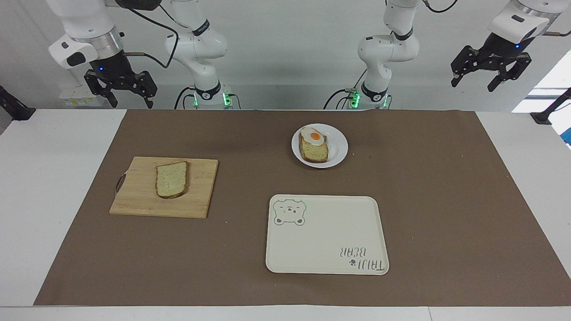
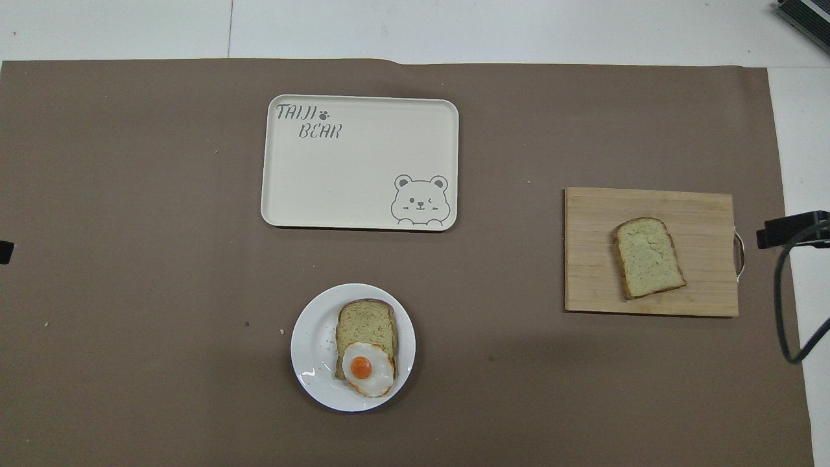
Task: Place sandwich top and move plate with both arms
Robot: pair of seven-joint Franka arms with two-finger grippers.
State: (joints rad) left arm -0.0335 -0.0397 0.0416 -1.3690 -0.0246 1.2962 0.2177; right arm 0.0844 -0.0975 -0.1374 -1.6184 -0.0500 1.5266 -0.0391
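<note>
Hanging high above the robots' edge of the bench, the right claw (image 1: 120, 94) has its fingers spread and carries nothing; it sits over the corner at the right arm's end. From it, the sandwich top (image 1: 171, 179) lies down and out toward the middle of the bench, on a wooden cutting board (image 1: 134, 196) that rests on the brown mat (image 1: 446, 200) at the right arm's end. This claw is plainly the nearer of the two to the slice. The slice lies flat, its long axis running roughly from the robots' edge toward the far edge of the bench, rounded end pointing away from the robots and tilted a little.

The left claw (image 1: 491, 76) hangs high over the corner at the left arm's end, fingers likewise spread and empty, well apart from everything. The plate (image 1: 340, 147) stands near the robots' edge, about midway along it, somewhat toward the left arm's end, and holds a bread slice (image 1: 316, 153) with a fried egg (image 1: 312, 135) on the part nearer the robots. A cream tray (image 1: 325, 234) with a bear drawing lies farther from the robots than the plate.

Judging by this layout, the coming move is the right arm's descent to the slice, which would need the fingers set across its short width; nothing has yet been placed.
</note>
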